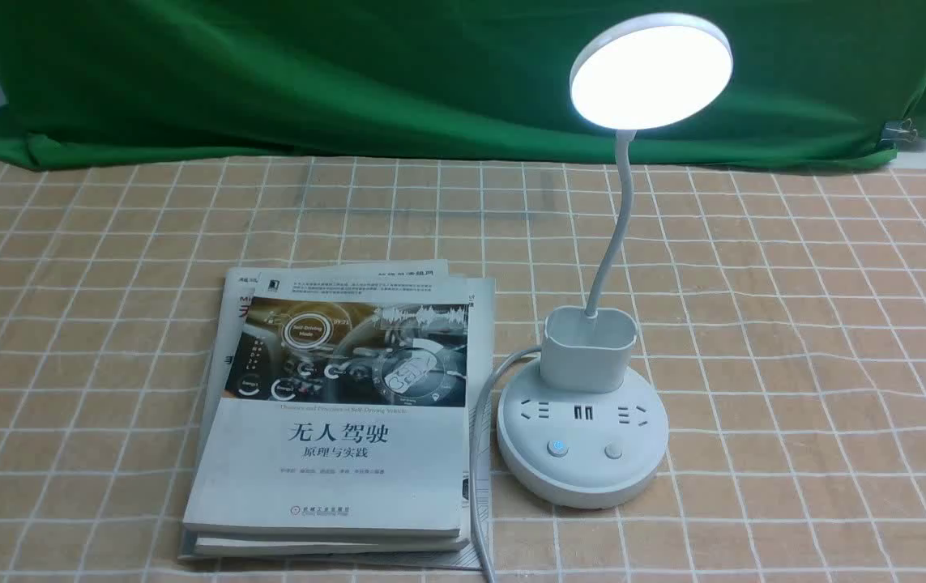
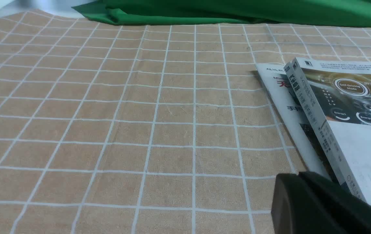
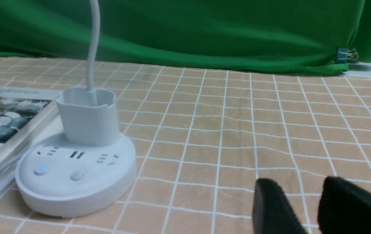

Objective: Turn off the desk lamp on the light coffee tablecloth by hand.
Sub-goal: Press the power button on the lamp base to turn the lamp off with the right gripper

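Plainly, the black right gripper point(image 3: 302, 190), fingers spread, could hit the wrong one of the lit white disc-headed desk lamp's point(image 1: 591, 356) two neighbouring buttons point(image 3: 77, 175).

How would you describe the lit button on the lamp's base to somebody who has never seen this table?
On the light coffee tablecloth, the white desk lamp stands just right of a stack of books. Its round base carries two round buttons on its near side. The wanted one is the left button, glowing blue; the right button is plain grey.

Smooth plastic desk lamp point(image 1: 588, 356), woven tablecloth point(image 1: 795, 324)
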Action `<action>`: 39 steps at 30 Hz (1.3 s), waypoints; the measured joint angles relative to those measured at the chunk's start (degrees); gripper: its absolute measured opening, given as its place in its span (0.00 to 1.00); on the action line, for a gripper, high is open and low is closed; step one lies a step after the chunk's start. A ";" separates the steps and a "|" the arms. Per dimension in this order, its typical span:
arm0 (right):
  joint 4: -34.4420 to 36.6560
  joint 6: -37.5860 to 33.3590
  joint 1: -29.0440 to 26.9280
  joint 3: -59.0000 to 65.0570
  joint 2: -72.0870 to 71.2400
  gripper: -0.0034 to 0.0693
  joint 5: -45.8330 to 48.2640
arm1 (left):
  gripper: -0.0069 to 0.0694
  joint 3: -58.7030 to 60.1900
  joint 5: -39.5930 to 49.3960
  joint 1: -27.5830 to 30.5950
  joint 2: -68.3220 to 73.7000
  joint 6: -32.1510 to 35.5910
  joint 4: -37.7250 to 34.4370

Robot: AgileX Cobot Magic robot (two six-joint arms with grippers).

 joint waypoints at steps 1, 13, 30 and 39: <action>0.00 0.00 0.00 0.00 0.00 0.38 0.00 | 0.10 0.00 0.00 0.00 0.00 0.00 0.00; 0.00 0.00 0.00 0.00 0.00 0.38 0.00 | 0.10 0.00 0.00 0.00 0.00 0.00 0.00; 0.88 2.26 0.00 0.00 0.00 0.38 -1.43 | 0.10 0.00 0.00 0.00 0.00 0.00 0.00; 7.53 37.15 0.00 0.00 0.00 0.38 -10.09 | 0.10 0.00 0.00 0.00 0.00 0.00 0.00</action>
